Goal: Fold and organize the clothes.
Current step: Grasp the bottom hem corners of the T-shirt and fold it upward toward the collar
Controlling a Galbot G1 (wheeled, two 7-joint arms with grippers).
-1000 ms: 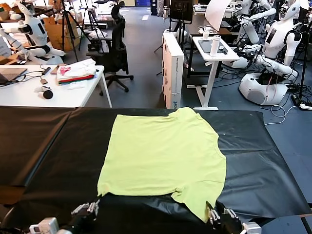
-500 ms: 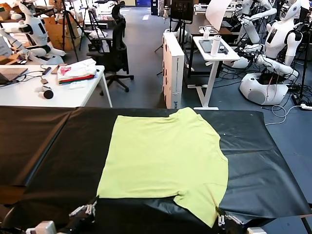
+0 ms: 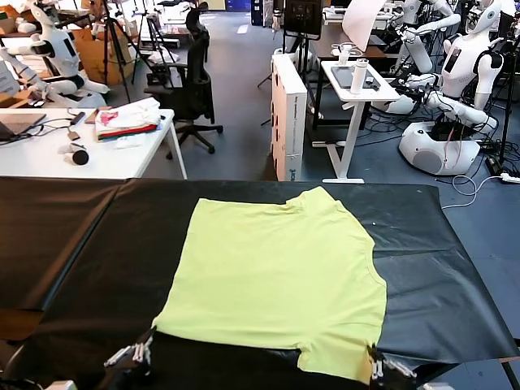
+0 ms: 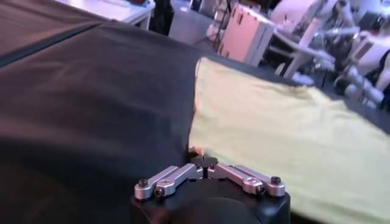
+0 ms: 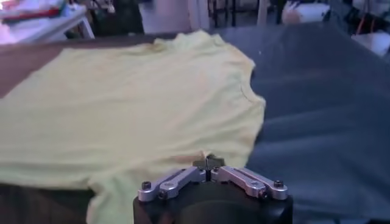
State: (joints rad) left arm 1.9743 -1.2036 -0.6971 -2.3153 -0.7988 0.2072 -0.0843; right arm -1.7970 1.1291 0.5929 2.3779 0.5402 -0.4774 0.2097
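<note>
The lime yellow-green T-shirt [image 3: 276, 276] lies spread on the black-covered table [image 3: 89, 244] with its near edge lifted, plain side up, hem to the left and collar to the right. My left gripper [image 3: 134, 355] is at the near edge, shut on the shirt's near hem corner; the left wrist view shows its jaws [image 4: 204, 161] closed on the fabric [image 4: 286, 134]. My right gripper [image 3: 376, 370] is shut on the near sleeve; the right wrist view shows its jaws [image 5: 208, 161] pinching the cloth [image 5: 134, 103]. No white print shows.
Behind the table stand a white desk [image 3: 49, 158] with a white-and-pink cloth pile [image 3: 126, 119], a black office chair [image 3: 193, 73], a white box [image 3: 288, 114], a small white side table [image 3: 355, 81] and other robots [image 3: 455, 73]. Bare black cover lies on both sides of the shirt.
Both grippers have risen, lifting the shirt's near edge with them. The shirt has slid closer.
</note>
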